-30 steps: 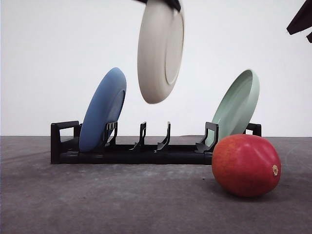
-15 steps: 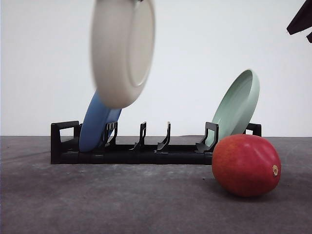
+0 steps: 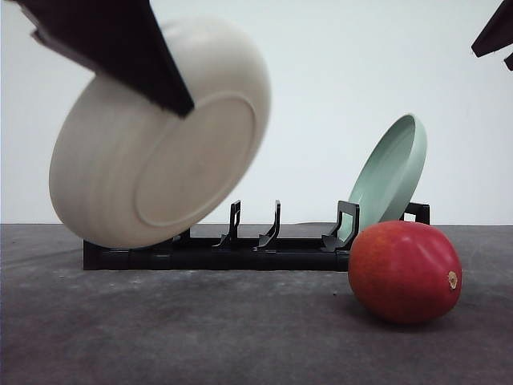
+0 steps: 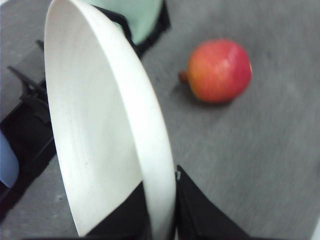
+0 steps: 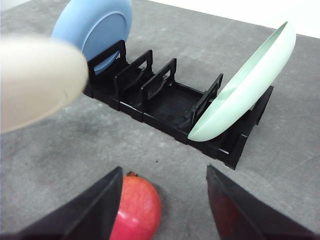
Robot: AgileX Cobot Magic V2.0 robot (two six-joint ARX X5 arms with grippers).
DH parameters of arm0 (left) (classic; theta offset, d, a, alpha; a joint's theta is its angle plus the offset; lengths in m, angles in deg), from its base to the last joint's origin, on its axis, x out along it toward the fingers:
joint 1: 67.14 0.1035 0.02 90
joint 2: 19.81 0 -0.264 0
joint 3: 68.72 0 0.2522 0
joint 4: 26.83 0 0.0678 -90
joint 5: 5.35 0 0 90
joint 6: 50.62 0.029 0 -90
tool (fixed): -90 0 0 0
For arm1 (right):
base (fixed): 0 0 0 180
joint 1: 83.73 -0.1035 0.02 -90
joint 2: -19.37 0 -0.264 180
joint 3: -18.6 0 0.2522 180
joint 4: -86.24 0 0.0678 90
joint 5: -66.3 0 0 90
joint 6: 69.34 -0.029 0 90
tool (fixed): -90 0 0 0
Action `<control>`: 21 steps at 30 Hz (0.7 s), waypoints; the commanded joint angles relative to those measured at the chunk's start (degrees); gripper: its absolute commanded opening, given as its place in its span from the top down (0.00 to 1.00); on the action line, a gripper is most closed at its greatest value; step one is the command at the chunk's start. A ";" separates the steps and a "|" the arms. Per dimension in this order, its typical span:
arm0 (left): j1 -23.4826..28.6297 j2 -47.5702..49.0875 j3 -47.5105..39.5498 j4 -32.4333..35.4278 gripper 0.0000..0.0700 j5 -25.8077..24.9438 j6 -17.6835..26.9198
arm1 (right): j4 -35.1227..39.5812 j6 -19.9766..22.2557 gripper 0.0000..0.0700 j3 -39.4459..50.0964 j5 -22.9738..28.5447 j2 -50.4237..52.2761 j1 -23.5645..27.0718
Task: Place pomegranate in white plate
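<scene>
The left gripper (image 4: 162, 210) grips the rim of the white plate (image 3: 160, 136), its two dark fingers (image 4: 200, 215) pressed one against each face of the rim, and holds the plate in the air, tilted, with the underside and foot ring turned toward the front camera. In the front view the plate hangs above the grey table (image 3: 200, 337), at the left end of the black dish rack (image 3: 264, 253), whose left part it covers. The pomegranate (image 3: 405, 271) lies on the table in front of the rack's right end, well apart from the white plate, with its small tan spot facing right. A pale green plate (image 3: 390, 176) leans in the rightmost slot of the rack, directly behind the fruit. In the right wrist view a blue plate (image 5: 95, 25) stands in the slot at the rack's opposite end, and the slots between the two plates are empty. The right gripper (image 5: 162, 210) hovers over the pomegranate (image 5: 135, 207) with its fingers (image 5: 90, 210) spread wide and nothing in its grip; the fruit lies below, seen in the gap between the fingers, untouched.
</scene>
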 commanded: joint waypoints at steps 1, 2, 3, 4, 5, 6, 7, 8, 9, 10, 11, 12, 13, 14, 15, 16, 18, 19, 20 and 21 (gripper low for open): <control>-1.22 -2.45 0.33 0.92 0.99 1.74 8.78 | 0.57 -0.66 0.52 -0.92 -0.04 -0.17 -0.35; -1.64 -3.86 0.33 1.07 0.99 2.95 11.02 | 0.57 -0.66 0.52 -0.92 -0.04 -0.17 -0.35; -2.05 -5.30 0.33 1.15 0.99 4.31 13.13 | 0.57 -0.66 0.52 -0.92 -0.04 -0.17 -0.35; -2.45 -6.84 0.33 1.15 0.99 5.78 15.15 | 0.55 -0.66 0.52 -0.92 -0.04 -0.17 -0.35; -2.86 -8.57 0.33 1.18 0.99 7.29 17.14 | 0.56 -0.66 0.52 -0.92 -0.04 -0.17 -0.35; -3.27 -10.40 0.33 1.24 0.99 8.75 19.01 | 0.57 -0.66 0.52 -0.92 -0.04 -0.17 -0.35; -3.62 -12.16 0.34 1.34 0.99 9.87 20.48 | 0.57 -0.64 0.52 -0.92 -0.04 -0.17 -0.35; -3.92 -13.78 0.35 1.49 0.99 10.75 21.70 | 0.57 -0.64 0.52 -0.92 -0.04 -0.17 -0.35; -4.19 -15.35 0.35 1.70 0.99 11.48 22.77 | 0.57 -0.64 0.52 -0.92 -0.04 -0.17 -0.35; -4.46 -17.03 0.35 2.04 0.99 12.16 23.69 | 0.57 -0.64 0.52 -0.92 -0.04 -0.17 -0.35; -4.68 -18.55 0.35 2.45 0.99 12.84 24.45 | 0.56 -0.64 0.52 -0.92 -0.04 -0.17 -0.35; -4.88 -19.99 0.35 2.93 0.99 13.53 25.16 | 0.55 -0.64 0.52 -0.92 -0.04 -0.17 -0.35; -5.12 -21.46 0.35 3.55 0.99 14.19 26.03 | 0.56 -0.64 0.52 -0.92 -0.04 -0.17 -0.35; -5.35 -22.68 0.35 4.17 0.99 14.76 26.57 | 0.57 -0.64 0.52 -0.92 -0.04 -0.17 -0.35; -5.54 -23.70 0.35 4.78 0.99 15.19 26.88 | 0.57 -0.64 0.52 -0.92 -0.04 -0.17 -0.35; -5.65 -24.57 0.35 5.40 0.99 15.26 27.07 | 0.55 -0.64 0.52 -0.92 -0.04 -0.17 -0.35; -6.00 -25.93 0.38 5.91 0.98 15.28 27.12 | 0.54 -0.64 0.52 -0.92 -0.04 -0.17 -0.35; -6.25 -26.52 0.42 5.87 0.98 15.28 27.12 | 0.53 -0.64 0.52 -0.92 -0.04 -0.17 -0.35; -6.44 -26.86 0.44 5.81 0.97 15.28 27.12 | 0.50 -0.64 0.52 -0.92 -0.04 -0.17 -0.35; -6.61 -27.02 0.44 5.76 0.96 15.27 27.12 | 0.46 -0.64 0.52 -0.92 -0.04 -0.17 -0.35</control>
